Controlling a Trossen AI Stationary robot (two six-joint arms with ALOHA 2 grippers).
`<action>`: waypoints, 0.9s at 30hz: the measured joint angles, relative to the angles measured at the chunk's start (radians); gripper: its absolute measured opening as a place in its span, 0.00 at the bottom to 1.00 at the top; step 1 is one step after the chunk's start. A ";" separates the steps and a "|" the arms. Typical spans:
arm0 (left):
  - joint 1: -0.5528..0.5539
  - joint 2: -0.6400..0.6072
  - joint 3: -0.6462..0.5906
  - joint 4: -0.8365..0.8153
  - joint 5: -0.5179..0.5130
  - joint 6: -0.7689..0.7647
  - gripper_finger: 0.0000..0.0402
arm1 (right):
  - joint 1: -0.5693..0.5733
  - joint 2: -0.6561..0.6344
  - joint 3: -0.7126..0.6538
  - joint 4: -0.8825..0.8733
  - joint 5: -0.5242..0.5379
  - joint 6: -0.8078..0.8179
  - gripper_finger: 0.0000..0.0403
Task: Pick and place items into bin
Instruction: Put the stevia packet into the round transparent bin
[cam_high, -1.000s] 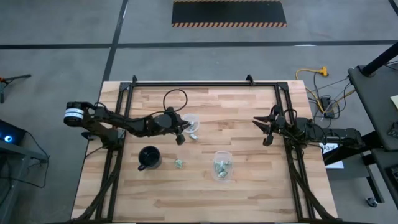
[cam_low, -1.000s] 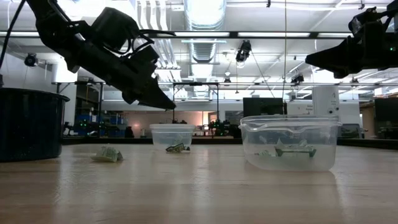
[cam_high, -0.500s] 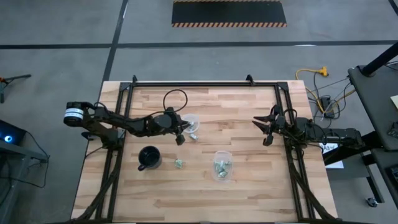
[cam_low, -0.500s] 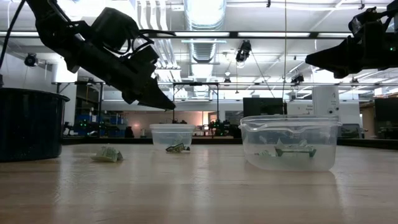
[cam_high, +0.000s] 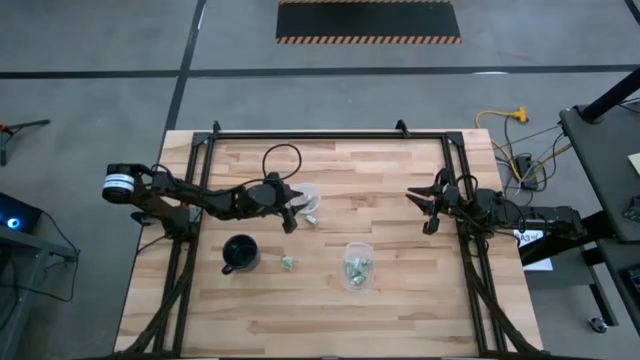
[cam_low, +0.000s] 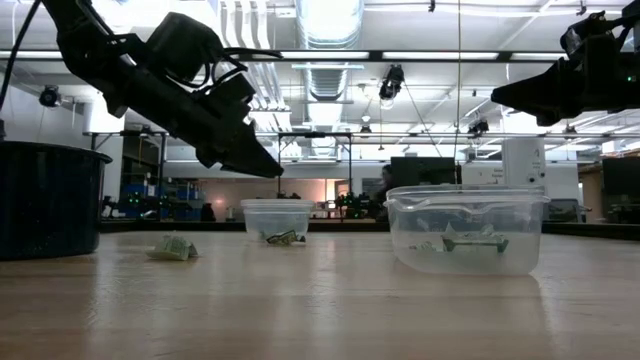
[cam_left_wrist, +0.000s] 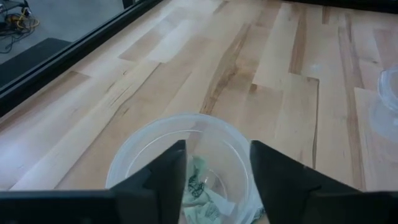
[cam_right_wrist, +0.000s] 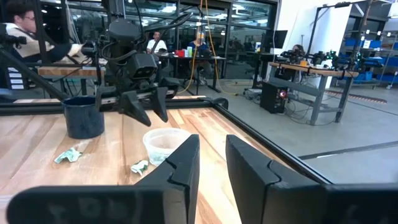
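Several tiny pale green and whitish items lie in a clear bin (cam_high: 357, 266) (cam_low: 467, 230). One loose item (cam_high: 287, 262) (cam_low: 172, 247) rests on the wood right of the black mug (cam_high: 240, 253). Another item (cam_high: 312, 215) (cam_right_wrist: 139, 165) lies against a small clear cup (cam_high: 308, 195) (cam_low: 277, 215). My left gripper (cam_high: 290, 208) (cam_low: 265, 165) (cam_left_wrist: 217, 162) hovers open above that cup and item, touching neither. My right gripper (cam_high: 420, 210) (cam_right_wrist: 212, 155) waits open in the air near the table's right edge.
The mug (cam_low: 45, 200) stands near the table's left side. Black frame rails (cam_high: 330, 135) run along the far, left and right edges. Bare wood spreads across the near half of the table. People sit in the room beyond the table (cam_right_wrist: 18, 31).
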 joint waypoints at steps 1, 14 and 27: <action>0.000 0.000 0.000 0.000 0.000 0.000 0.42 | 0.000 0.000 0.000 0.000 0.000 0.000 0.17; 0.000 0.000 0.003 0.002 0.000 -0.002 0.54 | 0.000 0.000 0.000 0.000 0.000 0.000 0.20; -0.001 -0.009 0.011 0.001 0.092 -0.009 0.54 | 0.000 0.000 0.000 0.000 0.000 0.000 0.18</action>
